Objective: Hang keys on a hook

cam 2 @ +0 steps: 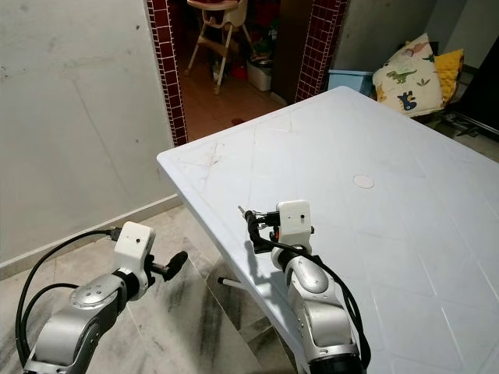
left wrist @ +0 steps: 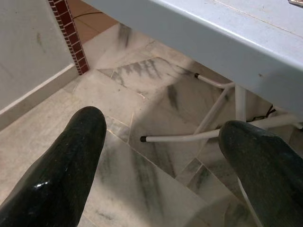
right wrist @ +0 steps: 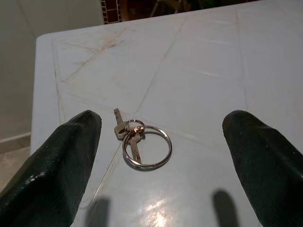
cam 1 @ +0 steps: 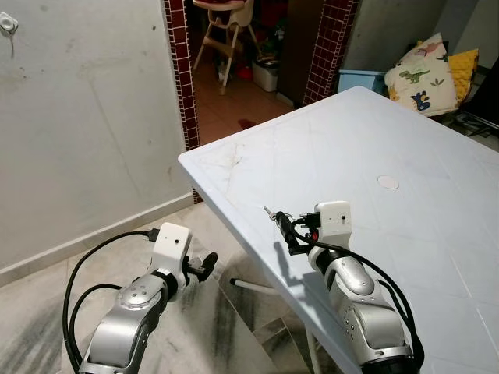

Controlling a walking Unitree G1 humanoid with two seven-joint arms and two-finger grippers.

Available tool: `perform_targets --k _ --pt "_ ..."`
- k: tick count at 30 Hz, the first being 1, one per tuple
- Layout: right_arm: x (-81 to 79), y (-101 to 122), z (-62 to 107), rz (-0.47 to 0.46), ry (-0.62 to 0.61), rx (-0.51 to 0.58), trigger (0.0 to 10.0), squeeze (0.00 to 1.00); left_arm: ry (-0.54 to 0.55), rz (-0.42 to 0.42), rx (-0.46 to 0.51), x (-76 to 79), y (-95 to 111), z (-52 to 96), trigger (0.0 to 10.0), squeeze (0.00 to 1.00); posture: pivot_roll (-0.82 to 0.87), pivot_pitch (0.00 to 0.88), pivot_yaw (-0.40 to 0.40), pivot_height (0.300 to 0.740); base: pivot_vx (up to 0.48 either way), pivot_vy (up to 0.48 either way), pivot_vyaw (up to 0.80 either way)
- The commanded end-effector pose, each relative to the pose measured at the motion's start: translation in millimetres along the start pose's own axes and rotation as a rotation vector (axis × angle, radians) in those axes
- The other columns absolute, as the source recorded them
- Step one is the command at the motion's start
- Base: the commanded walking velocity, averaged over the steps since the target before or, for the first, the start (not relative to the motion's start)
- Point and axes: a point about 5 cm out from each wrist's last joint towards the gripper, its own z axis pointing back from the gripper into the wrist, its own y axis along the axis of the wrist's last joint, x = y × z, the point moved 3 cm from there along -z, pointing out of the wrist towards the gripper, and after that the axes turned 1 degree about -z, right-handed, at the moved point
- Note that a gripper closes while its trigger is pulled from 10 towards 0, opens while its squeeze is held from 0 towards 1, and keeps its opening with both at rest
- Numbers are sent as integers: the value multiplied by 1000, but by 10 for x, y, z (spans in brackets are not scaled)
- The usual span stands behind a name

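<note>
Your right claw (right wrist: pixel 161 156) is spread wide just above the small metal keys (right wrist: pixel 128 135) on their round ring, lying flat at the scuffed white plastic counter (cam 1: pixel 405 140) center frame; left claw (left wrist: pixel 165 151) gapes released over marble floor (left wrist: pixel 142 85).

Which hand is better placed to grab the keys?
Right. The right hand is open over the table, with the keys lying between its fingers. The left hand is off the table's edge, over the floor.
</note>
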Motion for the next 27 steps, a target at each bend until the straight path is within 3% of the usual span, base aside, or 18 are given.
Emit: perform_targets --k 1,5,7,11,12,13,14,18,19,21,22,24,25,26,27 --pt "-26 -17 -18 -19 -2 -27 10000 0 -7 -10 32 14 86 18 10000 0 156 2 -32 740 0 0 0" --pt "-125 -26 -32 -15 42 -45 10000 0 -20 -10 43 53 126 10 10000 0 157 3 -30 740 0 0 0" --pt "-256 -83 -11 -5 117 -70 10000 0 -29 -11 51 74 159 3 10000 0 158 3 -29 740 0 0 0" --pt "-348 -46 26 5 183 -25 10000 0 -31 -11 56 71 177 -6 10000 0 158 3 -27 740 0 0 0" --pt "-361 -42 39 30 200 -12 8549 0 -31 -11 57 69 179 -6 10000 0 158 3 -27 740 0 0 0" --pt "-366 -43 46 45 208 -4 8549 0 -31 -10 57 69 180 -7 10000 0 157 3 -26 740 0 0 0" --pt "-361 -47 50 64 210 3 7569 0 -32 -11 57 68 181 -9 10000 0 157 4 -26 740 0 0 0" --pt "-297 -30 55 191 205 45 7843 0 -35 -11 59 79 188 -16 10000 0 158 3 -25 740 0 0 0" --pt "-278 -29 47 215 202 48 6784 0 -36 -11 60 80 190 -18 10000 0 159 3 -26 740 0 0 0" --pt "-248 -23 29 252 195 55 6667 0 -36 -11 61 79 193 -23 10000 0 159 2 -27 740 0 0 0" --pt "-238 -19 19 270 192 59 5137 0 -36 -10 62 79 196 -25 10000 0 159 2 -27 740 0 0 0" --pt "-232 -16 -12 288 191 62 4275 0 -35 -9 65 84 208 -29 10000 0 162 1 -27 740 0 0 0" --pt "-234 -18 -27 287 190 61 2706 0 -35 -8 66 85 211 -31 10000 0 162 1 -27 740 0 0 0" --pt "-241 -23 -43 287 191 60 431 0 -34 -8 67 85 214 -33 10000 0 162 1 -27 740 0 0 0" --pt "-261 -40 -76 285 189 50 980 0 -34 -7 68 84 216 -34 10000 0 162 1 -27 740 0 0 0"
